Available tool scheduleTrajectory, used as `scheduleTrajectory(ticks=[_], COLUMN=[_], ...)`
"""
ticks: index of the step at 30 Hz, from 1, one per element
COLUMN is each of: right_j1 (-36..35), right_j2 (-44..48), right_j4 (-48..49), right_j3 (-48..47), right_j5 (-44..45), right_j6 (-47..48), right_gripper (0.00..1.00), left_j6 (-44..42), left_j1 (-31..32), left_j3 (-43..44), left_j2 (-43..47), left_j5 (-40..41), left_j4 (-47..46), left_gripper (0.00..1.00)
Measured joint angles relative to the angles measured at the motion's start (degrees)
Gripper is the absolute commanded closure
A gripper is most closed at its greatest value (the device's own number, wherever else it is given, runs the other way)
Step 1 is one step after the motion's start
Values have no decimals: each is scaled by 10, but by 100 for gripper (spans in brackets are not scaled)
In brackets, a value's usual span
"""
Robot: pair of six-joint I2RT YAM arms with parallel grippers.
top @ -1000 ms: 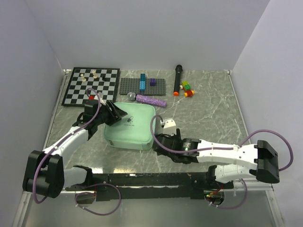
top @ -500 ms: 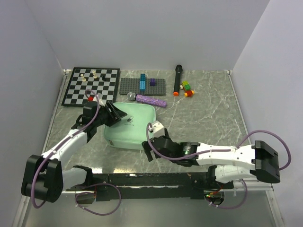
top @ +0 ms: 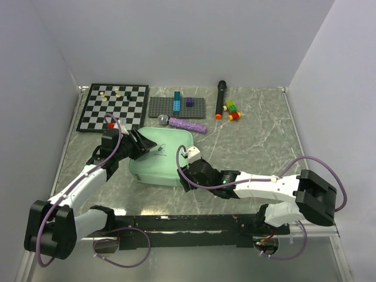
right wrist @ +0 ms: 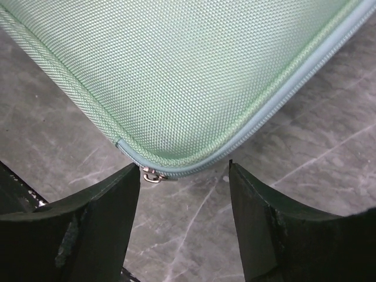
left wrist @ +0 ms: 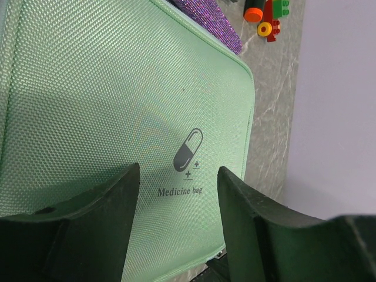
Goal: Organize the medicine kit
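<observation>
Right gripper [right wrist: 182,175] at kit [top: 165,162]; chessboard [top: 114,107] beyond

The medicine kit [left wrist: 117,88] is matt mint-green woven cloth with a fine raised mesh weave. Its pill logo [left wrist: 188,150] is a flat dark print. Between the fingers [right wrist: 100,229] of the right claw [right wrist: 183,167], the kit's edge carries smoother zip tape and a small shiny metal zip pull [right wrist: 151,174]. These fingers are matt black plastic, scuffed pale at the edges. The table [right wrist: 194,235] beneath is smooth and grey-veined like stone. Beyond the left claw [left wrist: 178,169], a purple stick [left wrist: 208,20] looks rough and glittery, and the toy bricks [left wrist: 277,14] are glossy plastic.
</observation>
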State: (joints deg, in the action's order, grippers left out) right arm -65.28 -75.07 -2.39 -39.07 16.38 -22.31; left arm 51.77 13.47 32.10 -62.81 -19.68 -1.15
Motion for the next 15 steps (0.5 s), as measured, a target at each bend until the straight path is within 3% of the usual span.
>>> scheduleTrajectory(ticks=[15], right_j1=[27], right_j2=[-9], right_j4=[14], right_j3=[0], right_j5=[-66], right_j6=[29], right_gripper=[52], left_j6=[-5], left_j1=[0], left_j3=[0], left_j2=[8], left_j5=[0], left_j4=[6], left_gripper=[40])
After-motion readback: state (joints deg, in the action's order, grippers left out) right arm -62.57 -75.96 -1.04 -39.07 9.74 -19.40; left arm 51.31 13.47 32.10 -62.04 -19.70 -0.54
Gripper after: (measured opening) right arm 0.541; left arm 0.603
